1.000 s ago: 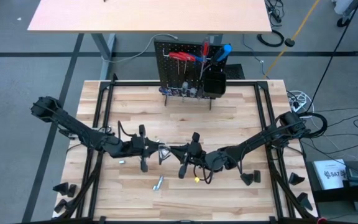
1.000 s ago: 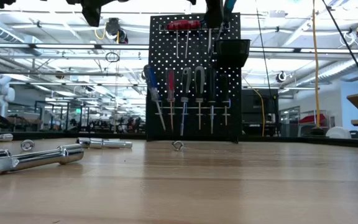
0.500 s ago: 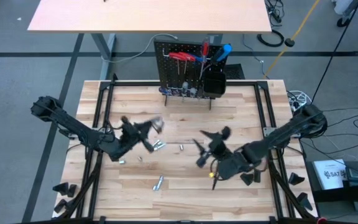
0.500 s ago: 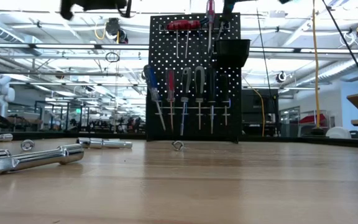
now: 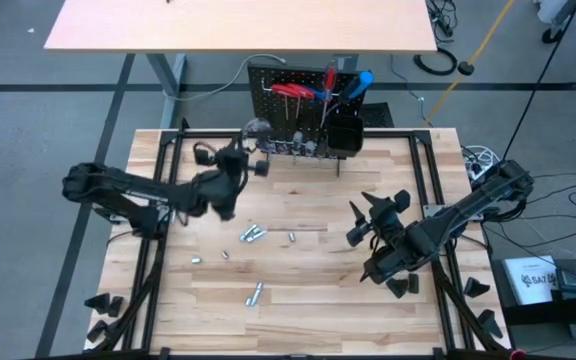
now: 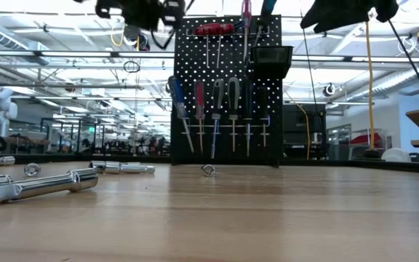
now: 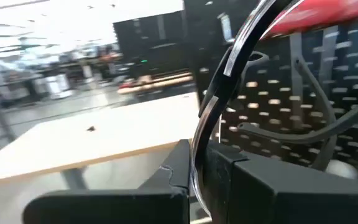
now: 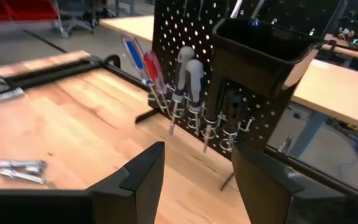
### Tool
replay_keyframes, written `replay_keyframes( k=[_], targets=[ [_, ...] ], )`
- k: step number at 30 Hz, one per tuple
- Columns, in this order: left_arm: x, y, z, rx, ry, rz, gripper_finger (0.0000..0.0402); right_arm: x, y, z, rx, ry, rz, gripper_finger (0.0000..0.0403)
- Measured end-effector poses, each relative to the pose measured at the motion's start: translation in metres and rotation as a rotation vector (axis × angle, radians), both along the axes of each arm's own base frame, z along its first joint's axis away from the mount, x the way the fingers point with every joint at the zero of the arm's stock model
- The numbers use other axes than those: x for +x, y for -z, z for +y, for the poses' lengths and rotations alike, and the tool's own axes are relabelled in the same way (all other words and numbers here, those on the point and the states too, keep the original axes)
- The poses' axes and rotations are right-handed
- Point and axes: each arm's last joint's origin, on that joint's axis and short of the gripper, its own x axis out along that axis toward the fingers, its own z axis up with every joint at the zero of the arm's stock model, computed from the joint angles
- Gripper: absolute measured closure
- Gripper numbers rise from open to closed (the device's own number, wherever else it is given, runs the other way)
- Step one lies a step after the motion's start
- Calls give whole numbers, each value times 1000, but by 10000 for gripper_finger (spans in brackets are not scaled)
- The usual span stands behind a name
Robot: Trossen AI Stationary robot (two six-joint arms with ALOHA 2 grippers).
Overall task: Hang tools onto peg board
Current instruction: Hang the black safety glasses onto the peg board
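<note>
L gripper (image 5: 251,150) is hovering at the top-left corner of the peg board (image 5: 286,120), fingers clamped on a silver wire ring (image 7: 229,81) — likely a hex-key ring, though what hangs on it isn't readable. R gripper (image 5: 373,215) is waiting over the table's (image 5: 298,275) right half, well apart from the board, fingers (image 8: 143,171) standing apart w/ nothing between them.

The board is standing upright at the table's far edge, already carrying red-handled hex keys (image 5: 293,90), a row of screwdrivers (image 6: 217,109) and a black box bin (image 5: 343,130). Loose silver bits (image 5: 252,235) are lying mid-table, more (image 5: 254,294) nearer the front edge.

Risks, as a judgement:
- ring is being pinched on thin wire, so it could be twisting or slipping in the grip as it nears a hook
- approach is crowded by the hex keys' handles — a bump could be knocking them off
- pushing on the light board could be tipping it back off the edge

Hard to make out: the target hook isn't visible in any view; L wrist view is blurred w/ the ring filling it; low view is cutting both arms off at the top.
</note>
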Motion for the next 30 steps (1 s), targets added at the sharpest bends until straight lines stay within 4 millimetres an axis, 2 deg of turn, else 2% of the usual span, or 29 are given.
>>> replay_keyframes(
  k=[5, 13, 20, 24, 30],
  targets=[
    [8, 10, 31, -6, -76, -51, 383, 0, -2, -5, 37, -4, 56, 229],
    [6, 9, 59, -11, -129, -181, 383, -10, -11, -15, 66, -31, 144, 239],
    [12, 5, 68, -9, -102, -243, 383, -21, -23, -24, 44, -31, 146, 244],
    [24, 9, 70, -12, -115, -225, 383, -22, -25, -27, 38, -33, 153, 244],
    [34, 20, 75, -15, -222, -182, 383, -23, -25, -26, 42, -44, 176, 244]
  ],
)
